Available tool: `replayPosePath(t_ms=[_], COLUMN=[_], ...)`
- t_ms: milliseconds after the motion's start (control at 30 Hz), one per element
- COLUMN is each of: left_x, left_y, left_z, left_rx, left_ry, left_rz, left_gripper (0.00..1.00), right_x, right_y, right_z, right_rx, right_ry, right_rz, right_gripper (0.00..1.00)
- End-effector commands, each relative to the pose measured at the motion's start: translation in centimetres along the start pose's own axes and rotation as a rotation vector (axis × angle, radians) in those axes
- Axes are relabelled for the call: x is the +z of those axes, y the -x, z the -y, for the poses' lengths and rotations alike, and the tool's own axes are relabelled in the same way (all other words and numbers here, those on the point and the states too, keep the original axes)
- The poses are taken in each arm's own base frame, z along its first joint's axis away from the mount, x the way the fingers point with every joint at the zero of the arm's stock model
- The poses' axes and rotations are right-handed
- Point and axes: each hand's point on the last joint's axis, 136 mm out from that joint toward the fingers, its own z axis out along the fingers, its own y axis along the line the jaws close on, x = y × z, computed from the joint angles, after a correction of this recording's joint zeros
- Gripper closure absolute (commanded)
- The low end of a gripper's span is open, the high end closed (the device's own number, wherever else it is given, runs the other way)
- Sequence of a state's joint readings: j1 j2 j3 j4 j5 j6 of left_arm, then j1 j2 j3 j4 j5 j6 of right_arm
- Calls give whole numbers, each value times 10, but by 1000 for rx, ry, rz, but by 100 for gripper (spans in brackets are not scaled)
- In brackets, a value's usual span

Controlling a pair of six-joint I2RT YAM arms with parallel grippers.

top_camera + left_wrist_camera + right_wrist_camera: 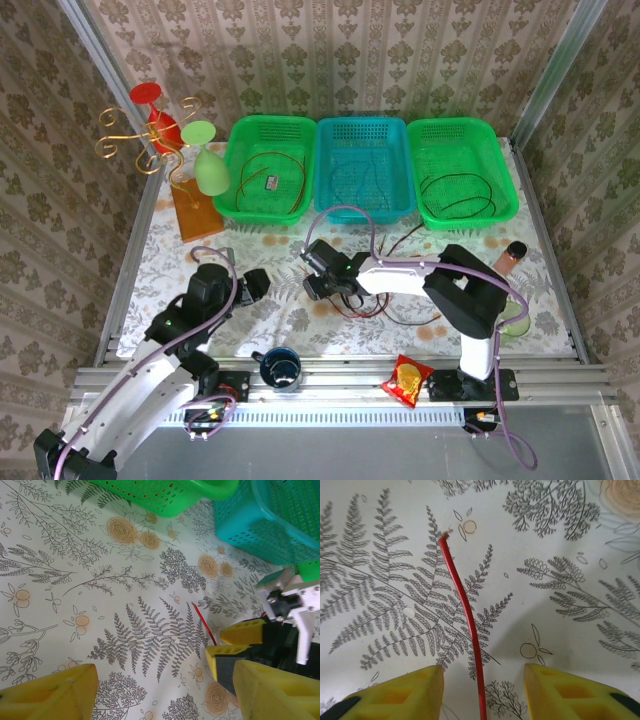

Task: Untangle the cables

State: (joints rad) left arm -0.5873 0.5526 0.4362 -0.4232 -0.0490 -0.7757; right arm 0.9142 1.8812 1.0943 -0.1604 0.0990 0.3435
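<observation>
Right wrist: my right tool is spread, one finger on each side of the red cable, not pinching it yet. Left wrist: left tool spread, empty, above the desk. Top: three far baskets each hold a coil; I judge a tangle of cables is left mid-desk.

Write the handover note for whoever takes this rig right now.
Left claw: open, empty, above the table.
Right claw: open, straddling the red cable near its free end, not gripping yet.
Done: three cables binned, one per basket: left green basket, blue basket, right green basket.
Left: the red cable and dark strands seem looped together on the table under the right arm; separate and bin them.
</observation>
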Motion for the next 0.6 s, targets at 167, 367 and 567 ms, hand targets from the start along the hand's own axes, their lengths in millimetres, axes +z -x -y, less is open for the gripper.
replayPosePath(t_ms=[167, 367, 567], left_x=[1, -2, -1], left_y=[9, 29, 46], left_z=[16, 40, 66], left_rx=[-9, 13, 49], left_ry=[-39, -81, -119], left_rz=[-13, 2, 29], left_gripper=[28, 29, 29], right_x=[1, -78, -201], right_y=[7, 53, 107], right_z=[-5, 8, 39], right_rx=[6, -4, 59], right_ry=[-9, -29, 5], right_rz=[61, 279, 565], right_gripper=[88, 100, 100])
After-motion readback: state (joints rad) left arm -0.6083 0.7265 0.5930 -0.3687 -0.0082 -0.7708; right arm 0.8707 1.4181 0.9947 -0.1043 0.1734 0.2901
